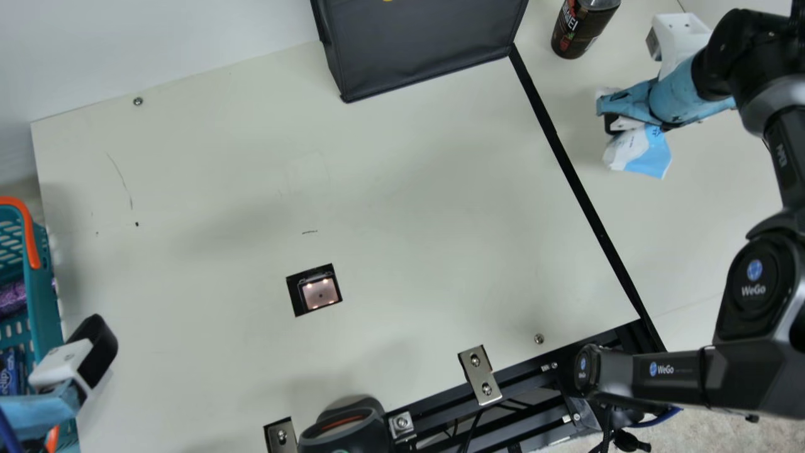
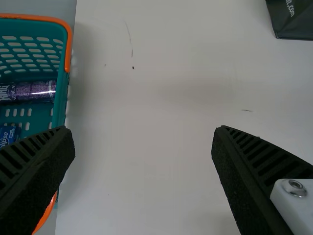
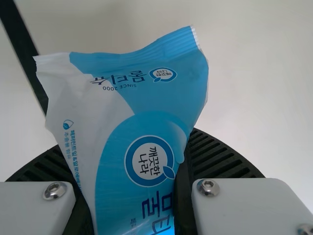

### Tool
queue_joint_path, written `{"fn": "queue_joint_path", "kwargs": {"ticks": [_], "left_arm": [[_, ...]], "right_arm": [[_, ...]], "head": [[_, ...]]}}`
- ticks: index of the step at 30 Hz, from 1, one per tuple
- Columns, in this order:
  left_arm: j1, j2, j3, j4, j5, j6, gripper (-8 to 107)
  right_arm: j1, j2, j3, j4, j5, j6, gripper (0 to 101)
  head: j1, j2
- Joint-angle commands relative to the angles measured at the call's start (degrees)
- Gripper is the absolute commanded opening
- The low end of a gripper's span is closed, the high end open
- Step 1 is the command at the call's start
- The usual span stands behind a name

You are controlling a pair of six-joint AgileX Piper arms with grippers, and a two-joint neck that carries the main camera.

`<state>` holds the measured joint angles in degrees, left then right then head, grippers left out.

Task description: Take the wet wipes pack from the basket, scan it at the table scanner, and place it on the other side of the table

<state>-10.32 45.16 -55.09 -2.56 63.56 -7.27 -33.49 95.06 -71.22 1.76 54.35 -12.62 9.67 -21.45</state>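
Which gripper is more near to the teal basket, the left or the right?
Left. The left gripper is open beside the rim of the basket; the right gripper, holding the wet wipes pack, is far away, beyond the black strip.

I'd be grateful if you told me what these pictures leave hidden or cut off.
- Wet wipes pack: lower end cut off by the right wrist view's bottom edge; partly covered by the right tool in the main view.
- Blue packet: partly behind the left tool, left wrist view.
- Purple cylinder: left end beyond that view's edge.
- Dark bottle: top beyond the main view's edge.
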Motion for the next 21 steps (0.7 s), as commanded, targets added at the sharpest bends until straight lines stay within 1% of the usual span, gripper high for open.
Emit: {"fn": "queue_joint_path", "kwargs": {"ticks": [1,8,16,21], "left_arm": [[0.0,0.0,0.0,0.0,0.0,0.0,90],[0.0,0.0,0.0,0.0,0.0,0.0,90],[0.0,0.0,0.0,0.0,0.0,0.0,90],[0.0,0.0,0.0,0.0,0.0,0.0,90]], "right_arm": [[-0.7,1.8,-2.1,0.2,0.3,-1.4,0],[-2.5,7.4,-9.2,0.1,1.4,-5.4,0],[-3.9,13.8,-17.8,-1.4,2.7,-10.0,0],[-4.7,17.6,-22.9,-1.7,3.0,-13.3,0]], "head": [[-1.7,-0.1],[-1.7,-0.1],[-1.7,-0.1],[-1.7,-0.1]]}}
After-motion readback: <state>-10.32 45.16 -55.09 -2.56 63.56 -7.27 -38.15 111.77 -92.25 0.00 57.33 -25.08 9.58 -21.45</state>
